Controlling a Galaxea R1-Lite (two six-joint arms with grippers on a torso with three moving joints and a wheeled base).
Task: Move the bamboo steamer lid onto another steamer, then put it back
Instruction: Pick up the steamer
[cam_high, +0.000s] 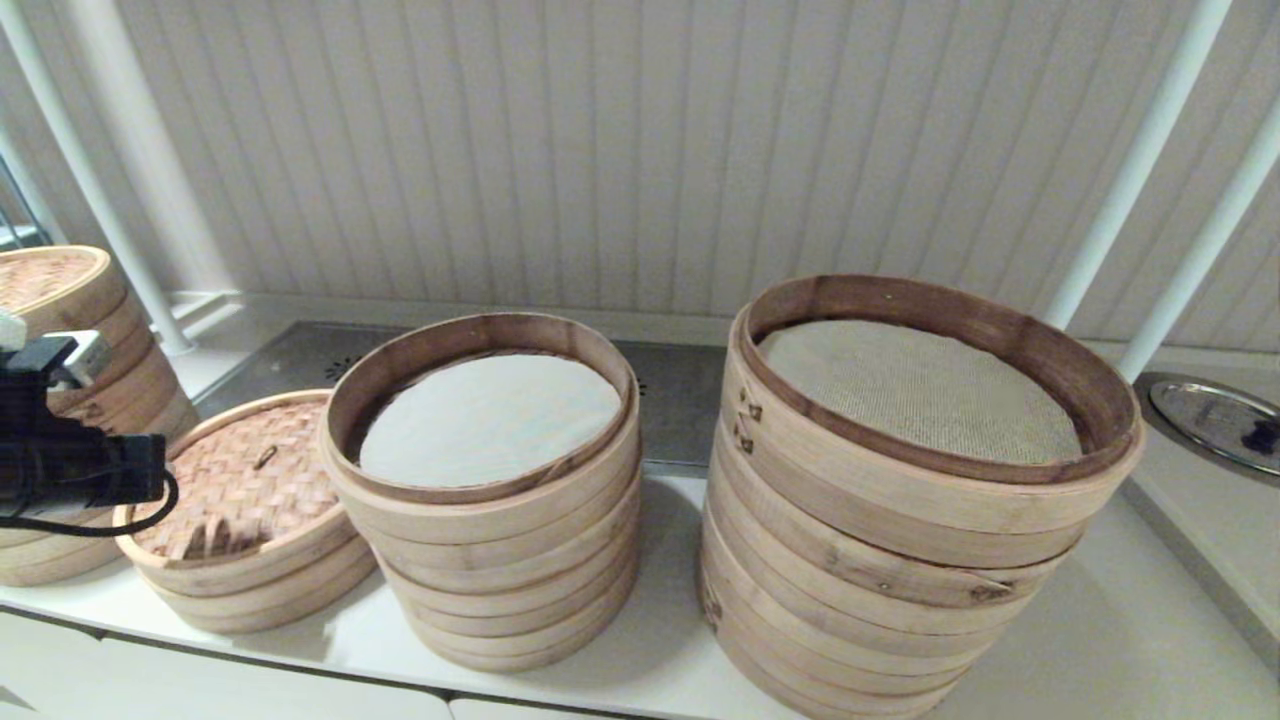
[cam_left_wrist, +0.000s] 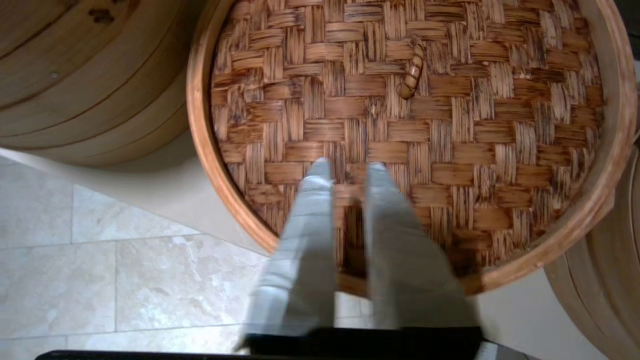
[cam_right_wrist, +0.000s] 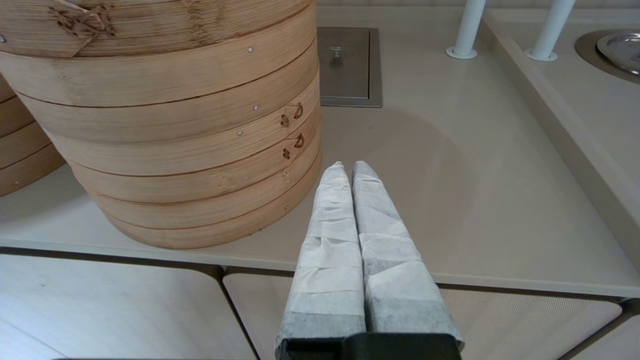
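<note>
The bamboo steamer lid (cam_high: 250, 480) lies on a low two-ring steamer at the left, its woven reddish-brown top (cam_left_wrist: 450, 130) up and its loop handle (cam_left_wrist: 411, 70) at the centre. My left gripper (cam_left_wrist: 349, 170) hovers over the lid's near part, just inside the rim. It is open by a narrow gap, with nothing between the fingers. Only its black wrist (cam_high: 60, 460) shows in the head view. The other steamer (cam_high: 490, 530), with a white liner, stands uncovered just right of the lid. My right gripper (cam_right_wrist: 347, 167) is shut and empty near the counter's front edge.
A wider, taller stack (cam_high: 880, 560) with a beige mesh liner stands at the right, close beside my right gripper. Another stack with its own woven lid (cam_high: 50, 280) is at far left. White posts (cam_high: 1130, 170) and a metal dish (cam_high: 1210, 420) are at back right.
</note>
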